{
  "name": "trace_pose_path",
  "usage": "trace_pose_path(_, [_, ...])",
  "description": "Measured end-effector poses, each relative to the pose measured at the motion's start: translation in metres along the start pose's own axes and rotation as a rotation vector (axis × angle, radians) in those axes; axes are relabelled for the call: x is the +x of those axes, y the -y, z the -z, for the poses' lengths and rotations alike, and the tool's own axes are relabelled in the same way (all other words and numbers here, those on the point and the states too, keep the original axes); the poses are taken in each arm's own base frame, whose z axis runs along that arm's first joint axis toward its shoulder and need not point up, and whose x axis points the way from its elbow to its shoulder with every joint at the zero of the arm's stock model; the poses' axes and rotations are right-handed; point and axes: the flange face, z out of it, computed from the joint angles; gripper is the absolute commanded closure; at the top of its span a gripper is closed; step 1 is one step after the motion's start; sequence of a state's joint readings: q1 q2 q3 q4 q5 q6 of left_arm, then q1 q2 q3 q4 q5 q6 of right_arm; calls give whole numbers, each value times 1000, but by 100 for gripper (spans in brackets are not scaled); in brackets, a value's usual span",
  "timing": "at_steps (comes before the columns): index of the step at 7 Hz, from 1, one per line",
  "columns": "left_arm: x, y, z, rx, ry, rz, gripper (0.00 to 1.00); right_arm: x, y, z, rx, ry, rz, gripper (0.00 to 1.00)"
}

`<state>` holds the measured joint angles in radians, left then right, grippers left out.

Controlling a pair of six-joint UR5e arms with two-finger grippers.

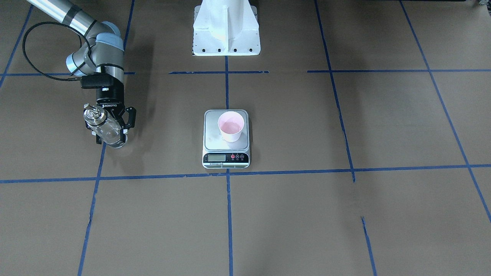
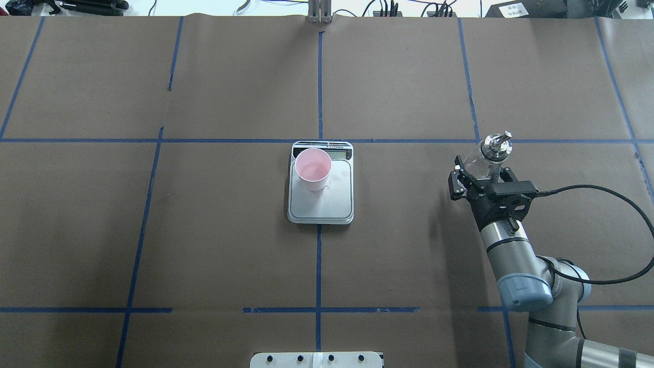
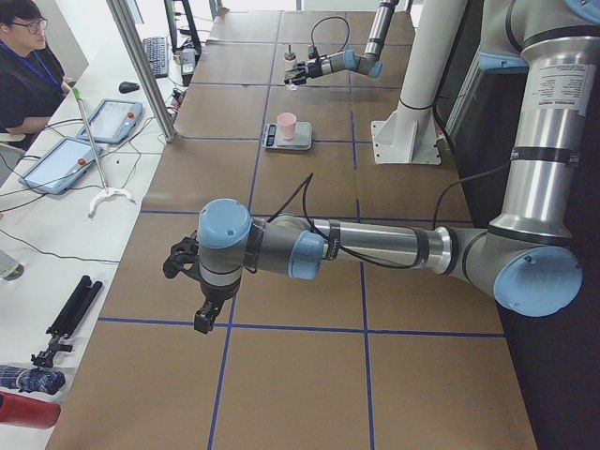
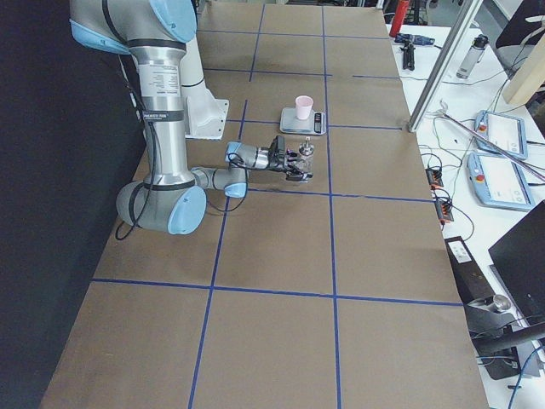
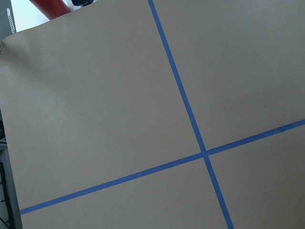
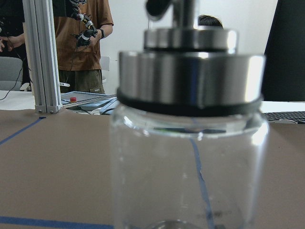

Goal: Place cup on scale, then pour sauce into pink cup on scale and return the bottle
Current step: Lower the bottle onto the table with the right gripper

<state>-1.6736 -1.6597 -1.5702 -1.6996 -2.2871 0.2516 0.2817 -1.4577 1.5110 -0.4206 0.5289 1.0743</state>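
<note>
Count: one cup (image 2: pixel 313 168), one scale (image 2: pixel 327 204), one bottle (image 2: pixel 483 159), two arms.

The cup stands upright on the far left part of the scale's platform, just beside the display strip. The rest of the platform is bare. The scale sits mid-table (image 2: pixel 409 245) on a tape line, with open brown paper on all sides.

The bottle is well to the right of the scale, upright with its spout on top. You cannot tell whether its base touches the paper.

The right gripper (image 2: pixel 483 171) reaches in level from the near right, its fingers pinching the glass body below the cap.

The left gripper (image 3: pixel 192 291) hangs high over bare paper at the far left end, well clear of everything. You cannot tell whether its fingers are spread or pressed together.
</note>
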Motion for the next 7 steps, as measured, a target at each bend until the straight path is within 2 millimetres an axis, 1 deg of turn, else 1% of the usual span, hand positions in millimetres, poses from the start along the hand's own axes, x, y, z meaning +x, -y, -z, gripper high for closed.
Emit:
trace_pose_path(4, [0,-1,0,-1,0,0,0,8,-7,-1,-8,-9,16,100])
trace_pose_path(7, [0,-1,0,-1,0,1,0,13,-18,-5,-15,-21,42,100])
